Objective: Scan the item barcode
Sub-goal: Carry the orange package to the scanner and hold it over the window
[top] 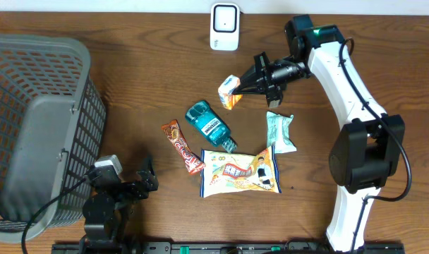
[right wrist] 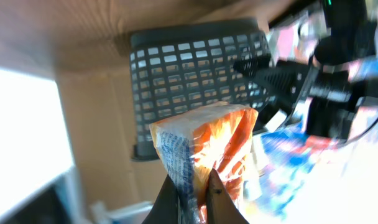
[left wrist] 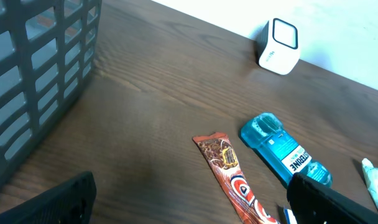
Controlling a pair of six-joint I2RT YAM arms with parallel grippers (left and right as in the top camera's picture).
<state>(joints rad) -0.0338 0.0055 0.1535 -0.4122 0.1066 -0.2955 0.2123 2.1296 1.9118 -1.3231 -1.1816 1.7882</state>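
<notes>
One orange packet [top: 229,90] pinched in right hand [top: 242,86], barcode unseen; left hand [top: 133,182] wide, mostly cropped

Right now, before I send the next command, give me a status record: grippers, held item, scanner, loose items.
right gripper: shut on orange packet
left gripper: open, empty, near the basket
scanner: white, at the far edge of the table, not touching the packet
loose items: mouthwash bottle, chocolate bar, snack bag, pale green packet
</notes>
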